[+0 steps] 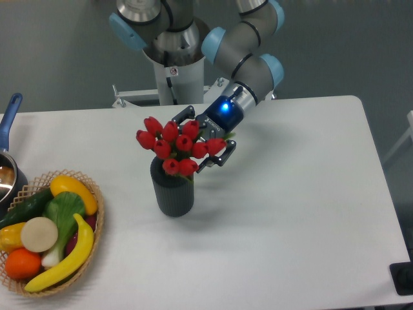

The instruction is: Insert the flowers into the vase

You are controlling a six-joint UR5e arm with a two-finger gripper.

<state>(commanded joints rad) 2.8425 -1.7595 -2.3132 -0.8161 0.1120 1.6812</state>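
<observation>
The vase (172, 192) stands near the table's (290, 213) middle, a little toward its left edge, with the flowers (175, 146) seated in its mouth, stems upright, buds upward. My gripper (201, 143) sits just behind with jaws spread, holding nothing. I'd back away straight, avoiding the buds.

One vase (172, 191). One bunch of flowers (175, 146), about nine red buds. One gripper (204, 138), two fingers (222, 155). One woven basket (95, 225): one banana (64, 258), one orange (23, 263), one cucumber (24, 208). One pot (8, 174) at left edge.
</observation>
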